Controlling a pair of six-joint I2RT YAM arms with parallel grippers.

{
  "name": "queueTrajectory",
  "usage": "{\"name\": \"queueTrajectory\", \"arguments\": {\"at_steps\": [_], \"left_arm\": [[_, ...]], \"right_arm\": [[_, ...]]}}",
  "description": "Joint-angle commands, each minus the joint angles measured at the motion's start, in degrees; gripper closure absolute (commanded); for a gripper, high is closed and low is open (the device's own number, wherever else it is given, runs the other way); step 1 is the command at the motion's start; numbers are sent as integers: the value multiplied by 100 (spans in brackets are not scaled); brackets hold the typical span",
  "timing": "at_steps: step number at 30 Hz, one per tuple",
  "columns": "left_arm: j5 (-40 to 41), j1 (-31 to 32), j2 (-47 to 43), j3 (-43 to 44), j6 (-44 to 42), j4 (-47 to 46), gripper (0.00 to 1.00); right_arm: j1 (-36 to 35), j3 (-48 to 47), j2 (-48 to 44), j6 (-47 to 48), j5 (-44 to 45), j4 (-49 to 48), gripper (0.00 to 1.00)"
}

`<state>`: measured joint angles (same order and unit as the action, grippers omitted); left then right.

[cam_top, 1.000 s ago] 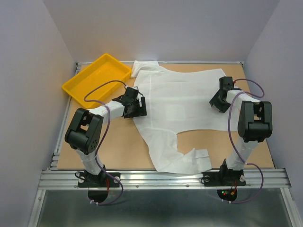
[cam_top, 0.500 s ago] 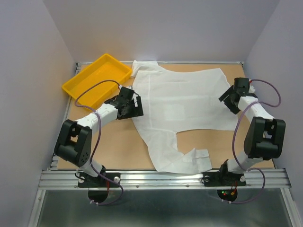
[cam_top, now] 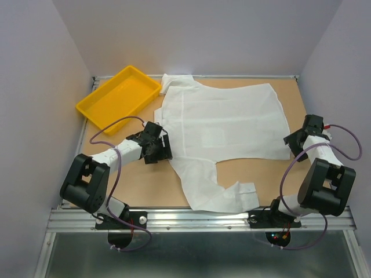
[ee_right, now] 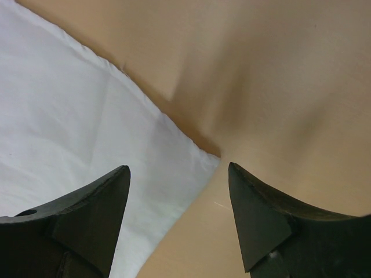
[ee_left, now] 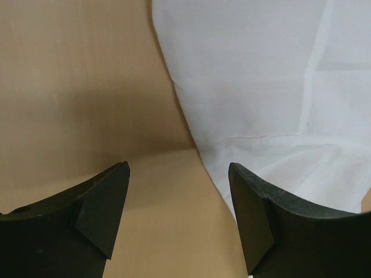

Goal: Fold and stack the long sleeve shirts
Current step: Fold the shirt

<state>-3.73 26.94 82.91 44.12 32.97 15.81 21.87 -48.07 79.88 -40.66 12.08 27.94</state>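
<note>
Shirts in view: 1. The white shirt (cam_top: 223, 121) lies spread flat over the middle of the surface (cam_top: 139, 185). It reaches up to the far edge, and its right border stops short of the right edge. One sleeve runs toward the near edge and bends right, its cuff end lying near the middle of that edge. A bunched bit at the shirt's far-left end sits just beside the tray.

Trays: 1. The yellow tray (cam_top: 119, 97) sits in the far-left corner, angled to the edges.

Arms: 2, one pair of fingers each.

Left fingers (cam_top: 157, 146): at the shirt's left border. In the wrist view they are spread wide with nothing between them; the gap shows bare surface, and the shirt (ee_left: 261, 87) edge runs past the right-hand finger.

Right fingers (cam_top: 298, 141): close to the right edge, at the shirt's near-right corner. In the wrist view they are spread wide and grip nothing; the shirt (ee_right: 69, 133) corner points into the gap. Whether either pair touches the cloth: cannot tell.
</note>
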Motion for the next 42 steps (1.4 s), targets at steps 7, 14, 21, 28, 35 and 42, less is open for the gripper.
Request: {"name": "queueTrajectory", "arguments": {"at_steps": [7,14,21,28,35,42], "left_arm": [[47,733,374,-53,175,-254,21],[285,954,647,-35,96,-96,30],[329,980,858,9,25,-61,51],[329,998,928,115,-89,-61,84],[276,998,937,44,-124,-105,100],[276,998,832,-26,-151,-87,100]], "right_arm": [[10,184,19,50,85,-17,27],[10,281,11,120,23,-105,27],[10,422,-113,234,366,-87,27],[10,492,45,357,146,-96,27],[10,597,397,410,-12,-386,27],[2,562,784,445,-197,-658,35]]}}
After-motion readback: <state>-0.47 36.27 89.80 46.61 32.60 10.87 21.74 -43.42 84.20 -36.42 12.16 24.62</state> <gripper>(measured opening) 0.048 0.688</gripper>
